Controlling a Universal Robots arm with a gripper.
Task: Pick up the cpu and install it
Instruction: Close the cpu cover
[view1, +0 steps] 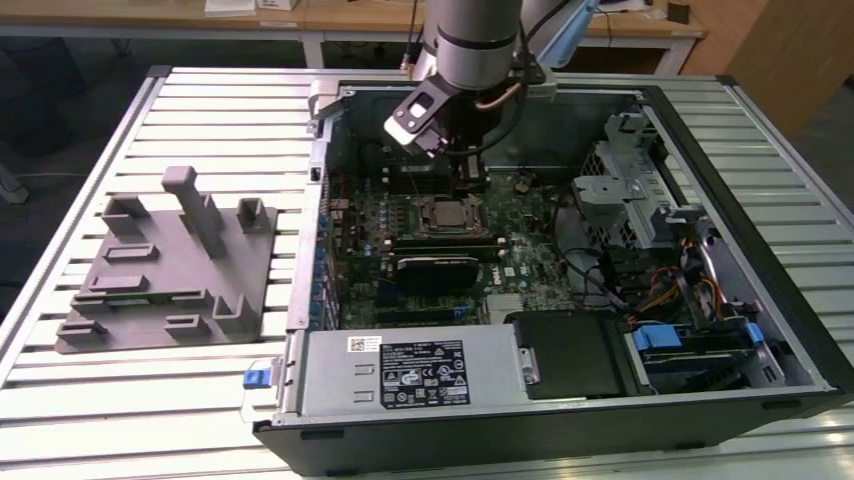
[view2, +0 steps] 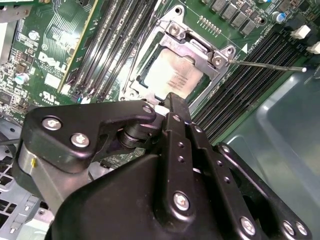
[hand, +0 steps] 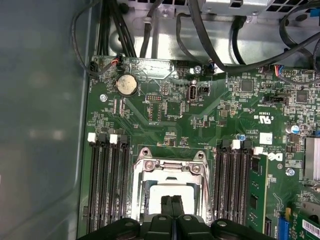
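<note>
The cpu (hand: 152, 196) is seen lying flat inside the metal-framed socket (hand: 170, 167) of the motherboard (hand: 200, 115), with its pale silver top exposed within the frame. The gripper (hand: 172, 201) is held directly above the socket. Its two black fingertips are drawn together with a thin seam left between them, and nothing is gripped. The tips are placed over the near part of the chip; whether it is touched cannot be told.

Black memory slots (hand: 107, 185) are ranged on both sides of the socket. In the second wrist view, a thin metal lever (view2: 270, 65) is seen sticking out sideways from the socket. A coin cell battery (hand: 126, 85) is mounted well apart from the socket.

In the exterior view, the socket is enclosed by the open computer case (view1: 787, 300). A grey tray (view1: 160, 270) with upright posts is set well apart from the socket, outside the case, on the slatted table (view1: 134, 400).
</note>
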